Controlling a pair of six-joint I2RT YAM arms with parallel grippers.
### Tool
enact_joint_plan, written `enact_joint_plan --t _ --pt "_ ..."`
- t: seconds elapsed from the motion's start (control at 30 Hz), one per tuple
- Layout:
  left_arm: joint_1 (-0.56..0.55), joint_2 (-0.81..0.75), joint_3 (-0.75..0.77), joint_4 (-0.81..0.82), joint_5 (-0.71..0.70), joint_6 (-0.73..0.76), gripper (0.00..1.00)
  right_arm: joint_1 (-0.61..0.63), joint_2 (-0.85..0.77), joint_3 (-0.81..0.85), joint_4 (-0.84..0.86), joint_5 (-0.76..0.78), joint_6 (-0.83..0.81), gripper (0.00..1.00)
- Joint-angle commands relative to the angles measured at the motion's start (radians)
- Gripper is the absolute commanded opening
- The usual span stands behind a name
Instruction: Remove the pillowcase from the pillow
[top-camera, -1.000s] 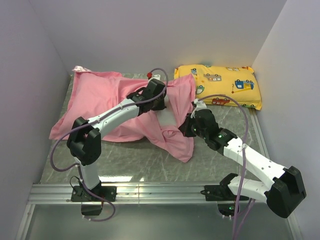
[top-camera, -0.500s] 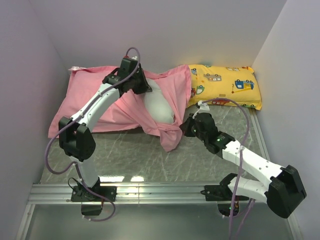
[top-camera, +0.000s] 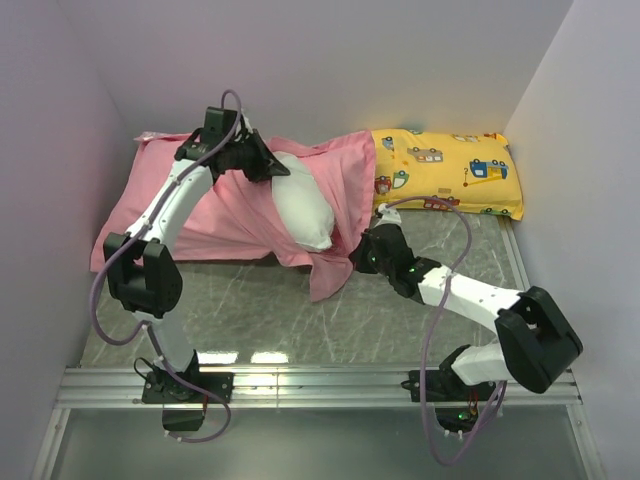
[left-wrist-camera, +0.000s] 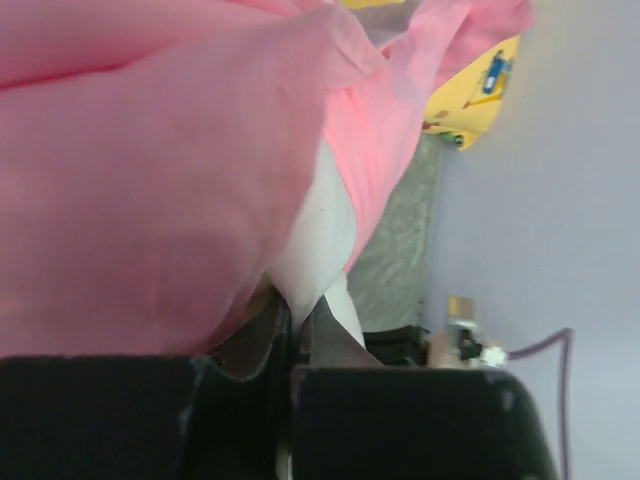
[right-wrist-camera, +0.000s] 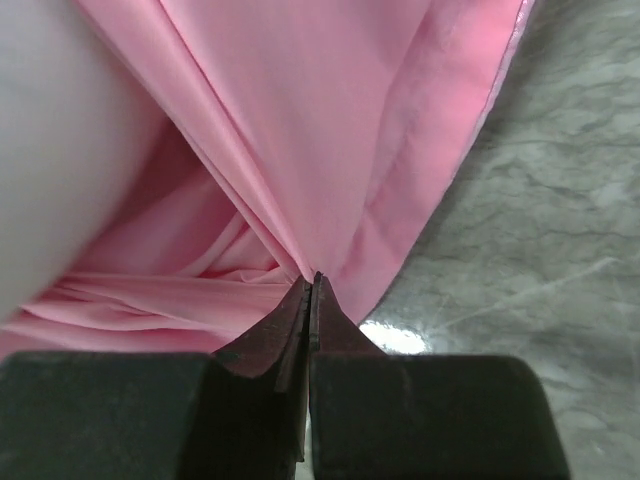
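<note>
Pale walls enclose a grey marbled table (top-camera: 300, 320) where two robot arms work on bedding. The pink pillowcase (top-camera: 195, 210) lies across the back left of the table, its open end bunched up toward the middle. The white pillow (top-camera: 300, 210) bulges out of that opening, partly bared, with the rest covered by pink fabric.

The left gripper (top-camera: 268, 165), reaching in from above, is closed on a white fold of the pillow; its wrist camera shows the fingers (left-wrist-camera: 335, 320) pinching the white cloth beneath a pink drape. The right gripper (top-camera: 362, 255), low on the table, is clamped tight on the pillowcase's hanging edge, pink folds fanning from its tips. A yellow vehicle-print pillow (top-camera: 450, 170) sits at back right, its left end touching the pink fabric.
</note>
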Motion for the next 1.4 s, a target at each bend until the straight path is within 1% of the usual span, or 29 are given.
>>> enact_joint_plan --t 0.0,0.1,0.17,0.2,0.23,0.27,0.3,0.33,0.37,0.4,0.43,0.5,0.53,0.63,0.73,0.83,0.9,1.0,1.03,1.07,1.13,1.17,1.2,1.27,1.3,1.37 --pt "0.076 -0.046 0.106 0.260 0.061 -0.100 0.00 0.029 0.052 -0.009 -0.160 0.027 -0.019 0.00" --pt "0.073 -0.052 0.103 0.267 0.084 -0.096 0.00 0.060 0.086 0.027 -0.164 0.050 -0.017 0.00" --pt "0.063 -0.075 0.059 0.261 0.084 -0.076 0.00 0.057 0.103 0.039 -0.155 0.038 -0.014 0.00" --pt "0.053 -0.114 0.030 0.267 0.084 -0.053 0.00 0.055 0.106 0.040 -0.154 0.041 -0.017 0.00" --pt "0.043 -0.138 -0.036 0.266 0.076 -0.035 0.00 0.051 0.109 0.057 -0.158 0.042 -0.019 0.02" --pt "0.008 -0.161 -0.071 0.255 0.063 -0.013 0.00 0.046 0.115 0.066 -0.166 0.044 -0.028 0.05" --pt "-0.012 -0.216 -0.158 0.240 0.009 0.027 0.00 0.040 0.112 0.076 -0.166 0.041 -0.033 0.14" --pt "-0.034 -0.248 -0.214 0.249 -0.014 0.041 0.00 0.040 0.107 0.094 -0.166 0.041 -0.037 0.20" --pt "-0.078 -0.280 -0.272 0.260 -0.045 0.050 0.00 0.040 0.094 0.103 -0.172 0.041 -0.045 0.25" --pt "-0.098 -0.337 -0.326 0.282 -0.087 0.055 0.00 0.041 0.086 0.112 -0.170 0.038 -0.048 0.30" --pt "-0.115 -0.363 -0.425 0.293 -0.109 0.056 0.00 0.040 0.072 0.134 -0.174 0.038 -0.054 0.39" --pt "-0.152 -0.423 -0.513 0.315 -0.146 0.050 0.01 0.040 0.058 0.157 -0.206 0.048 -0.063 0.46" --pt "-0.160 -0.438 -0.585 0.342 -0.161 0.045 0.00 0.040 0.048 0.174 -0.216 0.051 -0.065 0.54" --pt "-0.181 -0.480 -0.676 0.375 -0.175 0.038 0.01 0.040 -0.050 0.183 -0.256 0.073 -0.071 0.63" --pt "-0.200 -0.497 -0.713 0.382 -0.191 0.038 0.00 0.061 -0.151 0.195 -0.295 0.093 -0.080 0.67" --pt "-0.204 -0.508 -0.727 0.388 -0.197 0.042 0.00 0.110 -0.187 0.254 -0.347 0.172 -0.095 0.71" --pt "-0.211 -0.511 -0.727 0.392 -0.195 0.045 0.00 0.166 -0.172 0.289 -0.368 0.220 -0.118 0.74" --pt "-0.223 -0.517 -0.727 0.389 -0.203 0.048 0.00 0.195 -0.079 0.365 -0.385 0.252 -0.140 0.75" --pt "-0.226 -0.520 -0.727 0.387 -0.201 0.050 0.00 0.195 -0.022 0.401 -0.390 0.260 -0.149 0.75" --pt "-0.227 -0.521 -0.727 0.384 -0.203 0.053 0.00 0.195 0.007 0.415 -0.390 0.263 -0.152 0.75" --pt "-0.229 -0.532 -0.724 0.372 -0.208 0.055 0.00 0.193 0.073 0.459 -0.401 0.301 -0.168 0.66" --pt "-0.229 -0.538 -0.725 0.367 -0.209 0.062 0.01 0.190 0.092 0.474 -0.414 0.314 -0.172 0.59" --pt "-0.229 -0.549 -0.722 0.361 -0.212 0.064 0.00 0.181 0.101 0.484 -0.414 0.323 -0.177 0.39" --pt "-0.229 -0.564 -0.721 0.338 -0.217 0.073 0.00 0.160 0.115 0.501 -0.420 0.352 -0.188 0.23" --pt "-0.229 -0.583 -0.719 0.332 -0.217 0.076 0.00 0.146 0.117 0.507 -0.430 0.364 -0.189 0.12" --pt "-0.229 -0.616 -0.715 0.301 -0.226 0.088 0.00 0.089 0.110 0.516 -0.439 0.378 -0.192 0.06"
